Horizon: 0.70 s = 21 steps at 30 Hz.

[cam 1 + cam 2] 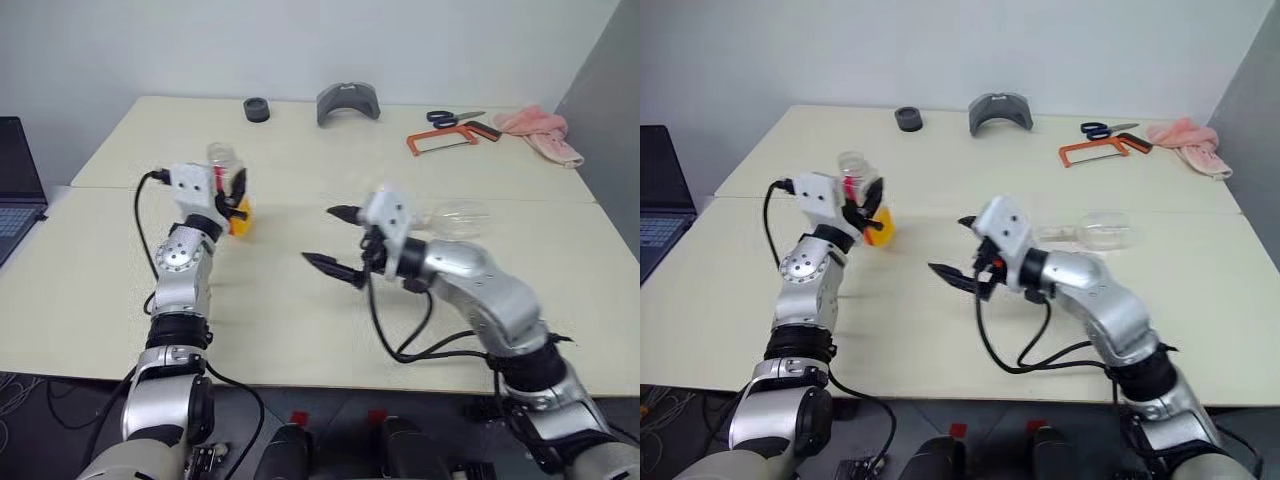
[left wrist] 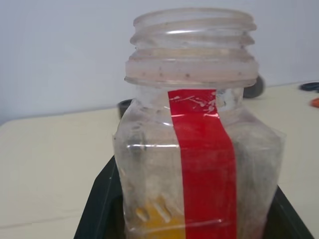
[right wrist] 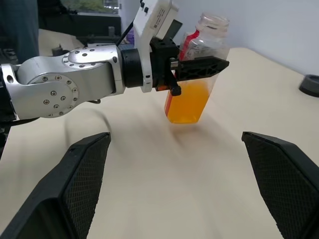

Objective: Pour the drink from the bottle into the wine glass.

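My left gripper [image 3: 199,67] clenches the one bottle [image 1: 228,190], upright and uncapped at left of centre, drink [image 3: 187,102] filling its lower half. My right gripper [image 1: 335,240] gapes empty at centre. One glass [image 1: 1095,232] lies on its side right of it.

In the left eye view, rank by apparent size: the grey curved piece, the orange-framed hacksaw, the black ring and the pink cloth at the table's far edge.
1. and 2. Orange-framed hacksaw and pink cloth: look alike, unranked.
3. Grey curved piece.
4. Black ring, clearly smallest.
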Each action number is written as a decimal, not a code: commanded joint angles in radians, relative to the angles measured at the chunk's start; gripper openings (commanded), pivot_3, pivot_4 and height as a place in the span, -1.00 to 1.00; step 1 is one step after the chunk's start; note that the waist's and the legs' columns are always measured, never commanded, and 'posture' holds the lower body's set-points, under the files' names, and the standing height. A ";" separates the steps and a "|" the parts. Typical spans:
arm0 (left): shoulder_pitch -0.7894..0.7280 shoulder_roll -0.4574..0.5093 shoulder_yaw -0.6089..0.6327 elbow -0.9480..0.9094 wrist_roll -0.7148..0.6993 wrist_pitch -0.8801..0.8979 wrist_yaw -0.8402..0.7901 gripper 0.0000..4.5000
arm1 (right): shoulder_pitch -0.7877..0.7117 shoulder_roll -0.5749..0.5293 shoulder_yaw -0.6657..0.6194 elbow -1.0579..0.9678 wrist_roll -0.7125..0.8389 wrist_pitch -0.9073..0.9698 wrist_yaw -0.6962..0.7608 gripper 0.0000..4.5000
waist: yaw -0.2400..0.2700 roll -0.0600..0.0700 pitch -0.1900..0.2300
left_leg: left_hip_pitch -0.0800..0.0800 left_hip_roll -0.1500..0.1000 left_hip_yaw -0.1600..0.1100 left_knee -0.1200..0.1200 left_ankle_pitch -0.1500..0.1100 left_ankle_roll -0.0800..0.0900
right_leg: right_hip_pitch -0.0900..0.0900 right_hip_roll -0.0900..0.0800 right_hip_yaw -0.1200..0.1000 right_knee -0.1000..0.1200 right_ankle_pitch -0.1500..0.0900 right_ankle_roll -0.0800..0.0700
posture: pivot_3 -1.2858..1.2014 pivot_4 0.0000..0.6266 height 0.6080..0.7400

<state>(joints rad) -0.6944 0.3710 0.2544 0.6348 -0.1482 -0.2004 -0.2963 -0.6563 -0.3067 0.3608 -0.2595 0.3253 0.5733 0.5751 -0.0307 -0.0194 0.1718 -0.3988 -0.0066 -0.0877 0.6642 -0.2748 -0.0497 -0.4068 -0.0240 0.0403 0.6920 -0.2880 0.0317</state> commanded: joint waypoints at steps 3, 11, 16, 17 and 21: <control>-0.017 0.020 0.044 0.042 -0.004 -0.074 0.068 -0.30 | -0.070 0.070 0.035 0.072 -0.069 -0.061 0.021 1.00 | 0.000 0.000 0.000 | 0.000 0.000 0.000 0.000 0.000 0.000 | 0.000 0.000 0.000 0.000 0.000 0.000 | 0.03 -0.52 1.00; -0.001 0.015 0.058 0.127 -0.027 -0.119 0.075 0.29 | -0.085 0.114 0.054 0.108 -0.116 -0.088 0.060 1.00 | -0.002 -0.001 -0.001 | 0.000 -0.001 0.000 0.000 0.000 0.000 | 0.000 0.000 0.000 0.000 0.000 0.000 | 0.03 -0.52 1.00; 0.037 0.001 0.053 0.093 -0.026 -0.124 0.067 0.98 | -0.073 0.116 0.049 0.092 -0.128 -0.077 0.075 1.00 | -0.003 -0.001 -0.001 | 0.001 -0.001 0.001 0.000 0.000 0.000 | -0.001 0.000 0.000 0.002 0.000 0.000 | 0.03 -0.52 1.00; 0.050 -0.003 0.052 0.079 -0.026 -0.122 0.070 0.99 | -0.070 0.113 0.046 0.087 -0.128 -0.072 0.078 1.00 | -0.003 -0.001 -0.001 | 0.001 -0.001 0.001 0.000 0.000 0.000 | -0.001 0.000 0.000 0.002 0.000 0.000 | 0.03 -0.52 1.00; 0.091 -0.013 0.051 0.031 -0.025 -0.106 0.085 0.99 | -0.060 0.102 0.039 0.071 -0.126 -0.059 0.090 1.00 | -0.003 -0.001 -0.001 | 0.000 0.000 0.001 0.000 -0.001 0.001 | -0.001 0.000 0.000 0.002 0.000 0.000 | 0.03 -0.52 1.00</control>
<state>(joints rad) -0.6072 0.3555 0.3008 0.7229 -0.1605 -0.3029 -0.2246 -0.7172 -0.2045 0.4153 -0.1365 0.1982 0.5151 0.6540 -0.0332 -0.0204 0.1712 -0.3983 -0.0070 -0.0871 0.6639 -0.2755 -0.0485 -0.4080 -0.0240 0.0403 0.6946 -0.2879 0.0315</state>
